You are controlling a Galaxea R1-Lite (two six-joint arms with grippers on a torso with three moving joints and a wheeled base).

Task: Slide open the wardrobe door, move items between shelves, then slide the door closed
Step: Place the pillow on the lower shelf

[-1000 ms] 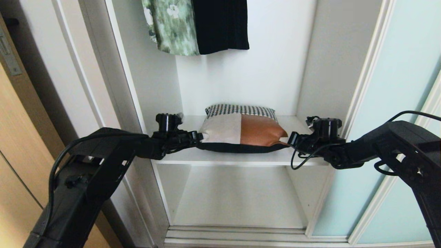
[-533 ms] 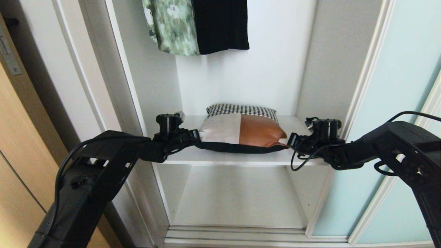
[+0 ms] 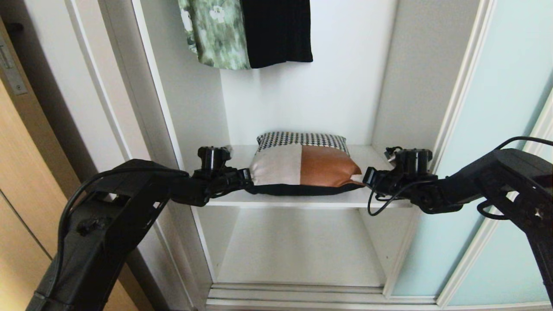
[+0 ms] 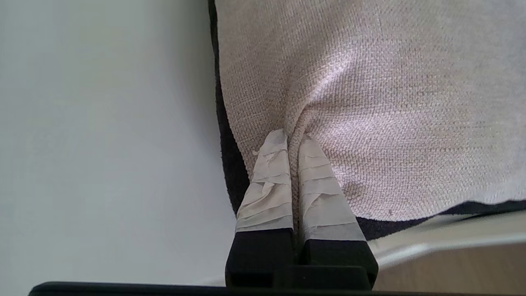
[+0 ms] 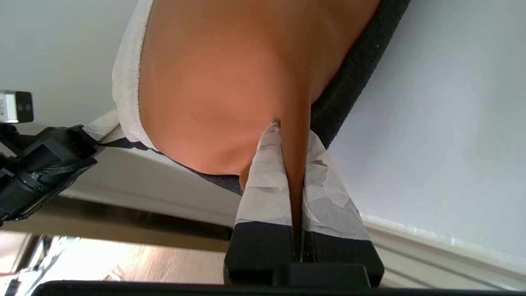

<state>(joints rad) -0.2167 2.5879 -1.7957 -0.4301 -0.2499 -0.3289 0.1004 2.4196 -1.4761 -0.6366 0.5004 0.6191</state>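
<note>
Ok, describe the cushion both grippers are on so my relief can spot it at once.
Inside the open white wardrobe, look at the upper shelf below the hanging clothes. The cushion lies there, pinched by the left gripper and right gripper. It alone is patchwork: beige, rust-brown, houndstooth strip, dark underside.

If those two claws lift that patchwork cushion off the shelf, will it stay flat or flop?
The cushion probably sags in the middle: the left gripper and right gripper each pinch only a fold of fabric at opposite ends. It looks soft and likely light. The brown patch seems smooth, perhaps slippery.
</note>
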